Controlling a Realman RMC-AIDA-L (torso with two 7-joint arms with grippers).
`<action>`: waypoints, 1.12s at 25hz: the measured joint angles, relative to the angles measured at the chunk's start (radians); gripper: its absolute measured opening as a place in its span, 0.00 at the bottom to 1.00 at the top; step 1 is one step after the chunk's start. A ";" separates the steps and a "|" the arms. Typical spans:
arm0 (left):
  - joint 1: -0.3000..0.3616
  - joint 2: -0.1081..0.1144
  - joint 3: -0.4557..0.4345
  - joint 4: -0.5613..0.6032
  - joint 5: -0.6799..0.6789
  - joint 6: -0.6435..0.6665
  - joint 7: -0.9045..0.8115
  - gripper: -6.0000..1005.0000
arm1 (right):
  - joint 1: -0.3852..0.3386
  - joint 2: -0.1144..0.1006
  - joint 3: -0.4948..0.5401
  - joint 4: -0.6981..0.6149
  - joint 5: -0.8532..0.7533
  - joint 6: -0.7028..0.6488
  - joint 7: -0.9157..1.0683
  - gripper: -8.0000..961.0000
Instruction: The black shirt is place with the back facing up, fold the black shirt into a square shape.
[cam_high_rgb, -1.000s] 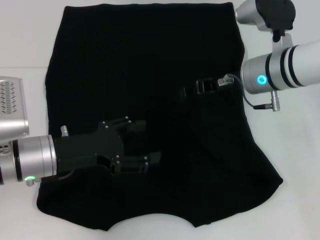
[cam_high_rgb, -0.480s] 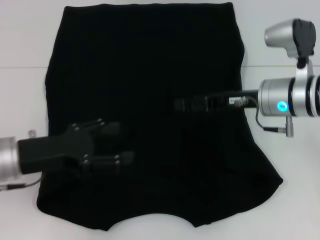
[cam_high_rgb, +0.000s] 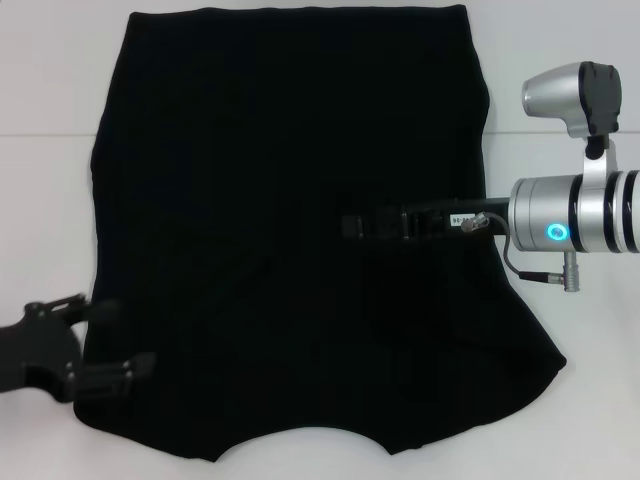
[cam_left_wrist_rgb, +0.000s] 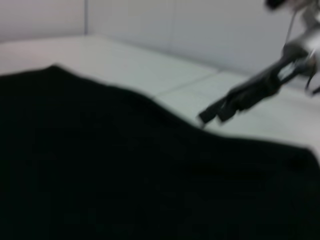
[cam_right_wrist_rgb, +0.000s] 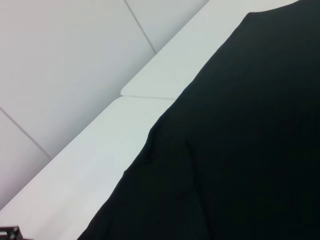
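On the white tabletop (cam_high_rgb: 40, 100) the shirt (cam_high_rgb: 290, 150) lies spread flat, nothing folded yet. Left tool (cam_high_rgb: 115, 340) sits spread wide at its near-left edge; right tool (cam_high_rgb: 345, 226) hovers mid-shirt, can't tell its gap. Next up, probably grabbing an edge.

White table (cam_high_rgb: 590, 400), thin seam across it, pale panelled wall (cam_right_wrist_rgb: 60, 60)

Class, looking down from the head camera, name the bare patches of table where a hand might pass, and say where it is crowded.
Bare table lies left of the black shirt, and a strip right of it, under the right arm. The shirt fills the middle; the right pincer reaches over its centre, and the left pincer, open, crowds its near left edge.
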 joint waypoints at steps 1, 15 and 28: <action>0.003 0.000 -0.006 0.003 0.022 -0.015 0.011 0.87 | 0.002 0.001 0.000 0.001 0.000 0.004 0.001 0.78; 0.014 -0.003 -0.022 -0.007 0.112 -0.105 0.024 0.87 | 0.015 0.001 0.002 0.022 0.037 0.017 0.001 0.78; 0.012 -0.019 -0.015 -0.014 0.134 -0.133 0.027 0.87 | 0.005 0.000 0.004 0.025 0.038 0.022 -0.003 0.78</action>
